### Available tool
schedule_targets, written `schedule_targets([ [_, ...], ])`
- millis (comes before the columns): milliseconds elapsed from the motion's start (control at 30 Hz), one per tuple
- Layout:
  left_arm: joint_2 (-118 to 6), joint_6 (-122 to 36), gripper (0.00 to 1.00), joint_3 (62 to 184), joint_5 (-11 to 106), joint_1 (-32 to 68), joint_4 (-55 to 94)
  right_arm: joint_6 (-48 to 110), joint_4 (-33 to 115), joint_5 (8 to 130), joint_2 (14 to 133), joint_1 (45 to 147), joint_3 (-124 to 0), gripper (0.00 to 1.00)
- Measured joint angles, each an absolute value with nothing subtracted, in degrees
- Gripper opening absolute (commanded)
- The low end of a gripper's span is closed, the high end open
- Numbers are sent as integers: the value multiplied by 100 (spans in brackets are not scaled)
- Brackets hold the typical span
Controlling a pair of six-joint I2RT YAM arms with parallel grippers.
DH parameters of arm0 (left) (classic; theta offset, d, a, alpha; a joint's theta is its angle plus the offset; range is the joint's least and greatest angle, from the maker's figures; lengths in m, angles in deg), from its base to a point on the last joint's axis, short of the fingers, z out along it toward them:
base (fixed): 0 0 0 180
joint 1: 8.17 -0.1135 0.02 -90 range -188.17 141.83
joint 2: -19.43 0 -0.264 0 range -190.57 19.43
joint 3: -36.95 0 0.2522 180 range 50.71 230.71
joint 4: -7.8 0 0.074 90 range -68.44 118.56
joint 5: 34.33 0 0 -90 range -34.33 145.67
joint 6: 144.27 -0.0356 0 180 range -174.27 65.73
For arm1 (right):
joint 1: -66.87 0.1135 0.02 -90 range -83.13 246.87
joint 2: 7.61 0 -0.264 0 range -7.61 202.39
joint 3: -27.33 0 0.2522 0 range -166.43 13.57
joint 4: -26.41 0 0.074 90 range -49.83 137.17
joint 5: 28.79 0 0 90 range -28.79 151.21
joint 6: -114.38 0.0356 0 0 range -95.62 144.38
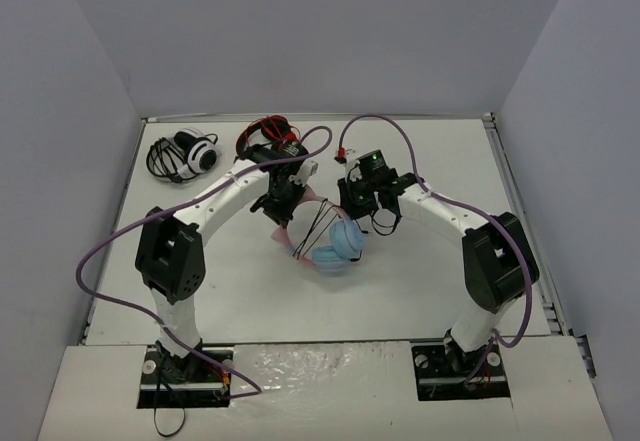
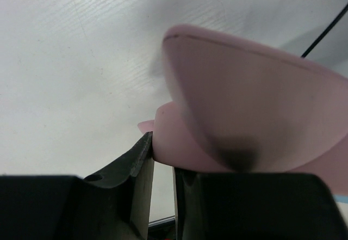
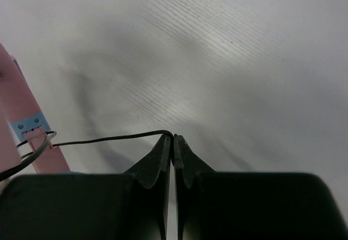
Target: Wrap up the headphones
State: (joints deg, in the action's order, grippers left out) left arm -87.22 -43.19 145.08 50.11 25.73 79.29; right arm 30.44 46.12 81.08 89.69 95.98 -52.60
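Note:
The headphones lie mid-table, their pink cat-eared headband [image 1: 300,223] raised above the light blue ear cups [image 1: 340,246]. My left gripper [image 1: 278,211] is shut on the headband. In the left wrist view the pink band [image 2: 244,104] fills the right half, pinched between the dark fingers of that gripper [image 2: 163,148]. My right gripper [image 1: 353,206] hangs just right of the headband. Its tips [image 3: 173,140] are shut on the thin black cable [image 3: 109,140], which runs left to the pink band [image 3: 22,109]. Strands of cable [image 1: 318,223] cross the headband.
Black-and-white headphones [image 1: 190,153] and red-and-black headphones [image 1: 268,133] lie at the back left of the white table [image 1: 440,281]. Grey walls enclose the back and both sides. Purple arm cables [image 1: 100,251] loop beside each arm.

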Motion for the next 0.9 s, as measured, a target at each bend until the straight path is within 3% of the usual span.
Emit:
schedule_targets([
  [500, -9433, -4373, 0, 15084, 6131, 2945, 8294, 2924, 4887, 7742, 8999, 9659, -5286, 0],
  [900, -9490, -4370, 0, 15087, 6328, 3080, 8291, 2939, 4909, 7612, 9166, 9665, -5328, 0],
])
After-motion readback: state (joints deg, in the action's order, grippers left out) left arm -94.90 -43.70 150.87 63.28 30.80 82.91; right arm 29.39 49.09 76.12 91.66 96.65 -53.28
